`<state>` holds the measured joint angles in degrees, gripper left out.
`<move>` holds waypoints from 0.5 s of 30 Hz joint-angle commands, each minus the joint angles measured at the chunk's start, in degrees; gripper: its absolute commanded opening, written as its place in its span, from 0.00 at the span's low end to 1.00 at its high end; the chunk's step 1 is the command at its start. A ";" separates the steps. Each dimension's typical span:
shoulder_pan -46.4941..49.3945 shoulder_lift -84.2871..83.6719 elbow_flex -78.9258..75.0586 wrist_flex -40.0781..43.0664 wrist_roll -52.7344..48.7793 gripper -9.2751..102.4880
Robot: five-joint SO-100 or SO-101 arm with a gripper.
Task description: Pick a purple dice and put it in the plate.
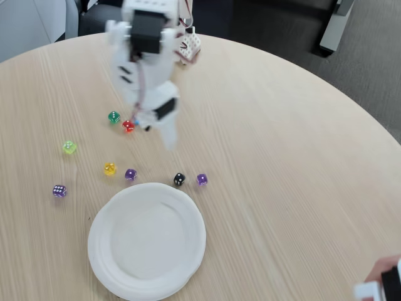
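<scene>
White plate (146, 241) low on the pale wood table (282, 163), bare inside. Just beyond the plate's far rim: purple dice (130, 174) toward the left, black die (179, 179) and another purple die (202, 180) toward the right, all close to the rim but clear of it. Third purple die (59, 190) well left of the plate. Yellow die (109, 168) beside the first purple one; lime die (69, 147), green die (113, 117) and red die (128, 126) farther off. Blurred white tool (168, 138) above the plate's far side, over bare table, gripping nothing visible; spread impossible to tell.
</scene>
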<state>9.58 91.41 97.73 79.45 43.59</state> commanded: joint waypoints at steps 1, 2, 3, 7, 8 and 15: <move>4.04 -0.70 -1.85 0.35 -2.29 0.30; 5.45 -1.32 -1.85 0.35 -2.99 0.30; 6.68 -1.93 -1.85 0.35 -3.69 0.30; 10.02 -3.60 -1.85 -0.44 -6.06 0.32; 10.20 -4.04 -1.85 -0.79 -7.03 0.32; 9.40 -5.98 -1.85 -13.10 -8.70 0.32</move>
<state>18.46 85.08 97.73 70.05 35.24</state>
